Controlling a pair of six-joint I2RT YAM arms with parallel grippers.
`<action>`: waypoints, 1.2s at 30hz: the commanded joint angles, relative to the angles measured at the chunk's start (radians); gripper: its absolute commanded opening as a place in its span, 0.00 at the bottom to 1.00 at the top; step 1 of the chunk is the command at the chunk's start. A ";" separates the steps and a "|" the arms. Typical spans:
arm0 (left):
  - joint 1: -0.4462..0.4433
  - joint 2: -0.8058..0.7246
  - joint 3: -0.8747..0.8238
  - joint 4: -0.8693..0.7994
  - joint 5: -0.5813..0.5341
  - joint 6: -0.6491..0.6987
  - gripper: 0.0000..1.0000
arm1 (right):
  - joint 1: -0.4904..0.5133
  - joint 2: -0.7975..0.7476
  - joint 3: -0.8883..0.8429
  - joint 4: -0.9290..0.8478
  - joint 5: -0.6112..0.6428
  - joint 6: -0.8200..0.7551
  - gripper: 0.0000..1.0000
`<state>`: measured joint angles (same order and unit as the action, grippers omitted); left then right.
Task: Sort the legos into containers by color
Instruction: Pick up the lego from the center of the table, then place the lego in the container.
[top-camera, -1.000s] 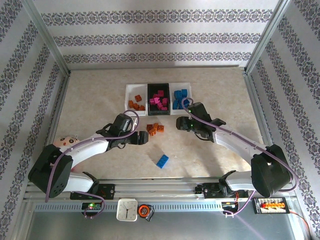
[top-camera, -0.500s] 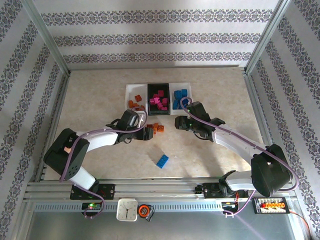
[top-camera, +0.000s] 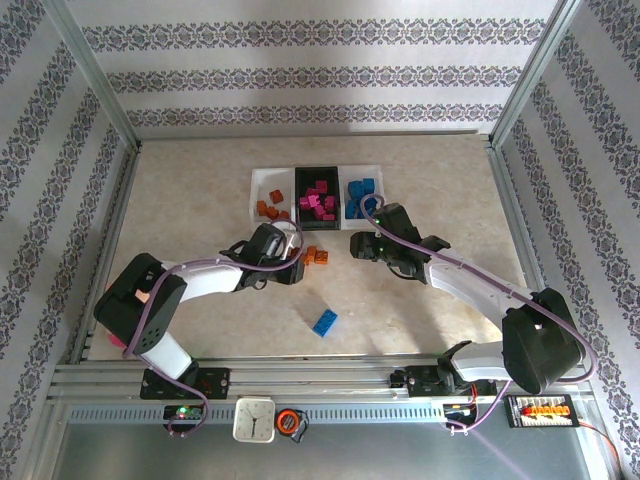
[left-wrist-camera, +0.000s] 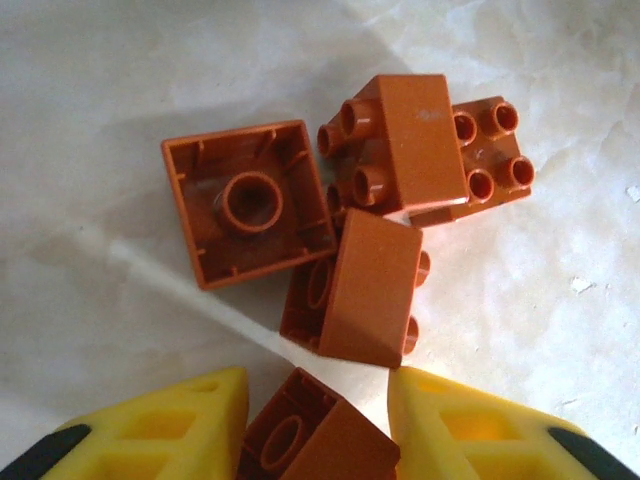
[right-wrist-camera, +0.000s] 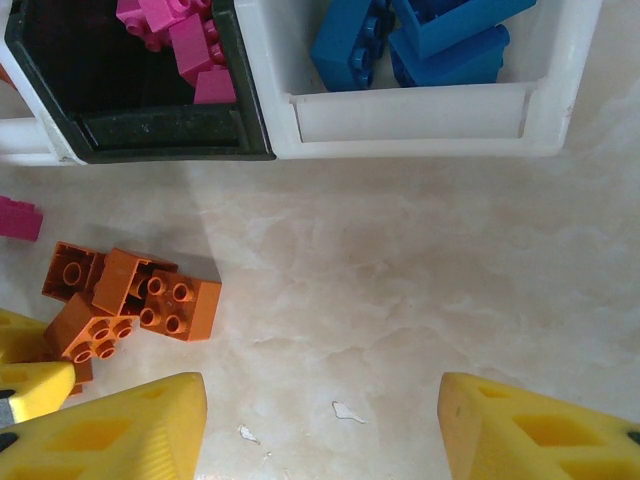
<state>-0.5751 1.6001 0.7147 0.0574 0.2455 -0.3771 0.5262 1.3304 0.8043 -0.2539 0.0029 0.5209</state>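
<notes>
My left gripper (top-camera: 290, 268) is at the near-left edge of a small pile of orange legos (top-camera: 315, 256) on the table. In the left wrist view its yellow fingers (left-wrist-camera: 180, 425) are shut on one orange lego (left-wrist-camera: 315, 440), which lies hollow side up; four more orange legos (left-wrist-camera: 350, 290) lie just beyond. My right gripper (top-camera: 358, 245) hovers open over bare table (right-wrist-camera: 322, 390), in front of the containers. The left white container (top-camera: 256, 185) holds orange legos, the black container (top-camera: 300, 180) pink ones, the right white container (right-wrist-camera: 410, 115) blue ones.
A lone blue lego (top-camera: 324, 322) lies on the table nearer the arm bases. One pink lego (right-wrist-camera: 20, 218) lies beside the black container's near corner. The two grippers are close together across the orange pile.
My left gripper has slid right to the orange pile and closed around one orange lego. The right arm has stayed still.
</notes>
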 joint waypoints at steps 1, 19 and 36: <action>-0.008 -0.045 -0.028 -0.006 -0.027 0.002 0.34 | -0.001 -0.014 0.008 -0.008 0.021 0.002 0.63; 0.069 -0.206 0.207 -0.190 -0.165 -0.004 0.31 | -0.008 -0.025 0.009 -0.004 0.005 0.011 0.63; 0.231 0.252 0.704 -0.259 -0.161 0.004 0.66 | -0.008 -0.095 -0.058 -0.020 -0.017 -0.002 0.65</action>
<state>-0.3569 1.8694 1.3579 -0.1562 0.0776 -0.3717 0.5255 1.2598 0.7677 -0.2615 -0.0002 0.5209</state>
